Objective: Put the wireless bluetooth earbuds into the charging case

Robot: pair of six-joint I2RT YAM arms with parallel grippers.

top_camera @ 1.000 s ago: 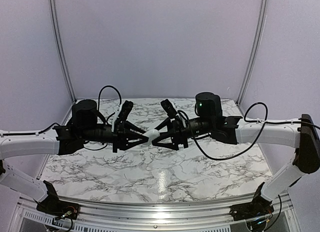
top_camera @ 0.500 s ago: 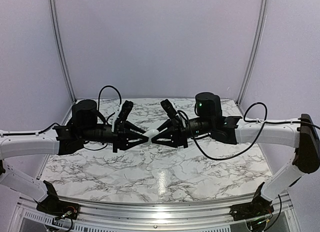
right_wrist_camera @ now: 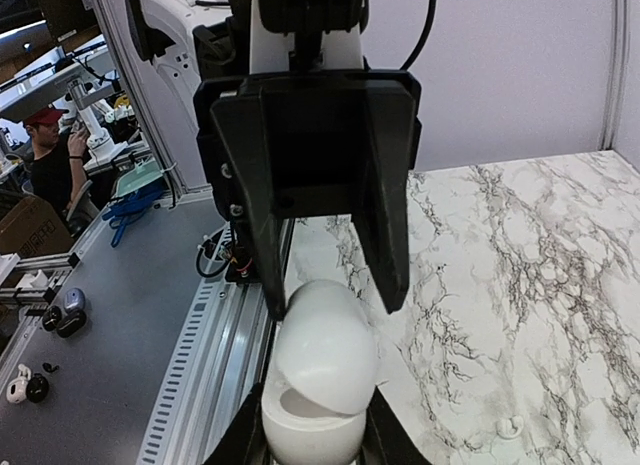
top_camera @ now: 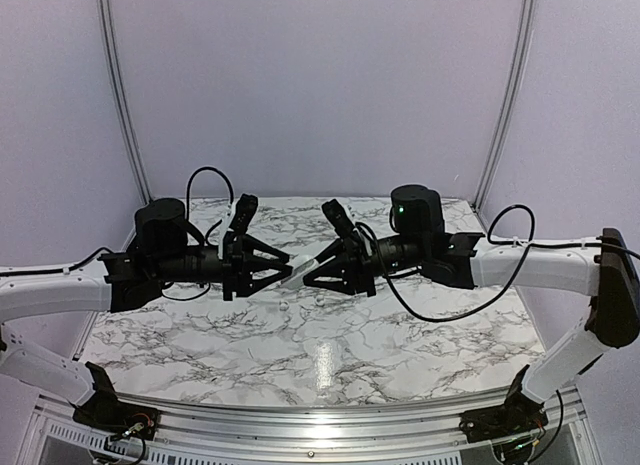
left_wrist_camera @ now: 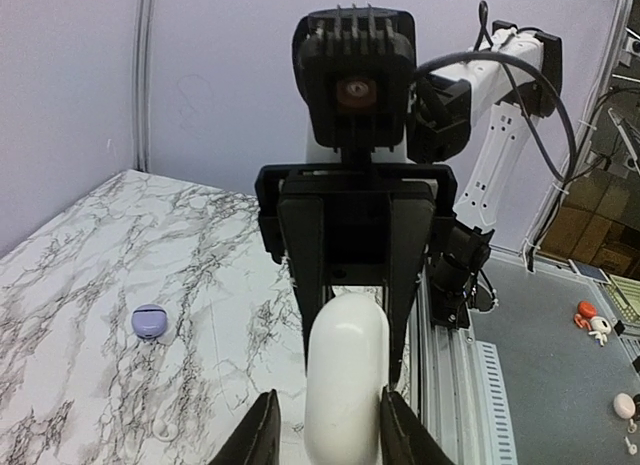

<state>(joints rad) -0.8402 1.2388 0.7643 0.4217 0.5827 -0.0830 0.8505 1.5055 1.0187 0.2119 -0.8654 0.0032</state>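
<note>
While both arms hang nose to nose above the table, the white case sits between them in mid-air, well clear of the marble. My right gripper is clamped on the case's lower half, fingers snug on both sides. My left gripper has its fingers either side of the other end, standing a bit apart. Honestly I can't tell from either wrist cam whether the pads are pressing on it or just flanking it. From the right wrist view there's a dark crescent between the rounded top and the bottom half, so I reckon the lid is cracked open, not fully flipped.

The buds are nowhere near the case. Two whitish earbuds lie on the table below and off to the side. There's also a small lilac piece further out that I take for another case, though it's too small to swear to.

So I'd call this the opening step, with the actual inserting not started. Next move as I see it: get the lid all the way back and have the right gripper hold the base with the pockets facing up. Then send the left arm down for one of the whitish earbuds. It's tiny and smooth, so that pinch needs to be dead centre or it'll squirt out.
</note>
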